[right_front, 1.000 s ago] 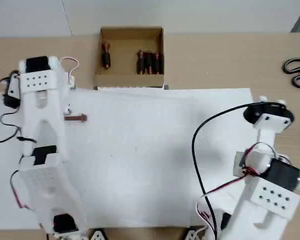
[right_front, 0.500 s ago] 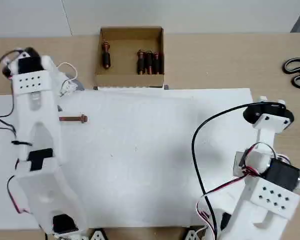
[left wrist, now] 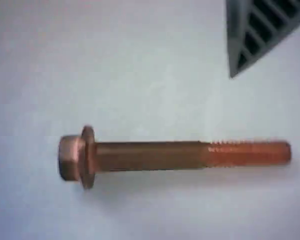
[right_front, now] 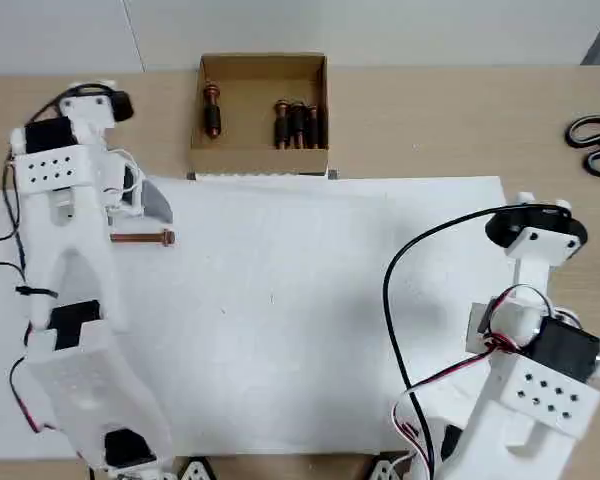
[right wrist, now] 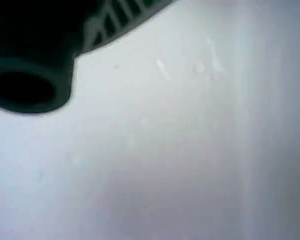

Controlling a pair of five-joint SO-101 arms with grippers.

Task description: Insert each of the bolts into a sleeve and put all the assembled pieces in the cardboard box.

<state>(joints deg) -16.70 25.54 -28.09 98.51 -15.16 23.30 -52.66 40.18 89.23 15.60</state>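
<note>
High view: copper-coloured metal bolt at six o'clock of left claw, whose state I cannot tell; stiff, probably slippery, take mid-shank

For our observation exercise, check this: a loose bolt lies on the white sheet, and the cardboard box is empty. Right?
Not quite. The cardboard box is not empty: the high view shows several assembled pieces in it. The bolt does lie loose on the white sheet.
</note>
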